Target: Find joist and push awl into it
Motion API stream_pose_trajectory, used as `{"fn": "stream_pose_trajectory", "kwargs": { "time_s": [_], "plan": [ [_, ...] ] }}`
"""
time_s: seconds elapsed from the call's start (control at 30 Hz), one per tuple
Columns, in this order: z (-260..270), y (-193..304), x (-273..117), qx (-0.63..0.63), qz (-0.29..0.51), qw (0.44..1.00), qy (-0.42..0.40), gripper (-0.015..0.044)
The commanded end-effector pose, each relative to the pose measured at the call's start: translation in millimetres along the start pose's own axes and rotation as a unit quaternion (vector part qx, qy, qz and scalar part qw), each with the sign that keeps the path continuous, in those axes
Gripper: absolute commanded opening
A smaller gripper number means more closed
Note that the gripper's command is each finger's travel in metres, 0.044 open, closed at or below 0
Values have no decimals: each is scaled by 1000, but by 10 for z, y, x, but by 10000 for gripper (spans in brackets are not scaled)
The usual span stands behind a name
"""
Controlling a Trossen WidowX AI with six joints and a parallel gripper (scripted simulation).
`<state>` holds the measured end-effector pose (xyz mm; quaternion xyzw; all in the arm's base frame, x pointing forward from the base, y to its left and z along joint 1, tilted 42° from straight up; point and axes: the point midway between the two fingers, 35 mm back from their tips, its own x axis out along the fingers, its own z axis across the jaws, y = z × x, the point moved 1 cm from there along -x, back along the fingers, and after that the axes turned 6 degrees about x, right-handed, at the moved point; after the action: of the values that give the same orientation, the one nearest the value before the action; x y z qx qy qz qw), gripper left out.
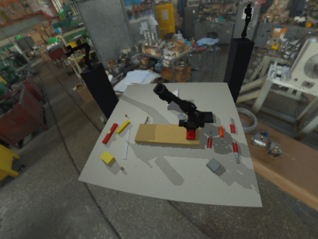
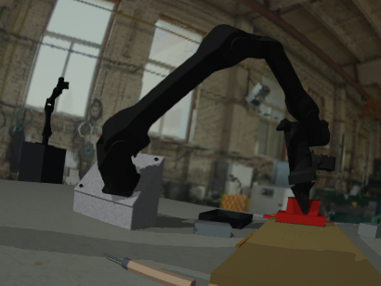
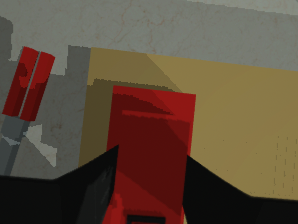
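Observation:
The floor panel (image 1: 155, 133) (image 2: 297, 260) (image 3: 240, 110) is a long tan board; no joist shows. My gripper (image 1: 191, 129) (image 2: 305, 211) (image 3: 149, 151) is shut on the red stud finder (image 1: 191, 136) (image 2: 302, 219) (image 3: 152, 132), at or just above the panel's surface, near its right end in the top view. No lit indicator shows on the stud finder. The black tray (image 1: 208, 117) (image 2: 225, 217) is beside the panel, partly behind the arm in the top view. A wooden-handled tool with a thin steel tip, possibly the awl, (image 2: 158, 273) lies on the table.
Red-handled tools (image 1: 209, 143) (image 1: 235, 147) (image 3: 29, 85) and an orange piece (image 1: 221, 131) lie off the panel's right end. A grey block (image 1: 214, 165) is in front. A red bar (image 1: 110, 133), yellow bar (image 1: 123, 126) and yellow block (image 1: 107, 157) lie left. Small dark dots mark the panel.

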<state>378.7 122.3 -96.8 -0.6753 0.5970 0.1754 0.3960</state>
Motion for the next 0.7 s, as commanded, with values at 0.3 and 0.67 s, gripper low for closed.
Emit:
{"fn": "stream_pose_trajectory", "kwargs": {
  "time_s": [0.3,0.67],
  "plan": [
    [-396,-39,10,-2,2,1000,2,0],
    [-740,-77,12,-2,2,1000,3,0]
  ]
}}
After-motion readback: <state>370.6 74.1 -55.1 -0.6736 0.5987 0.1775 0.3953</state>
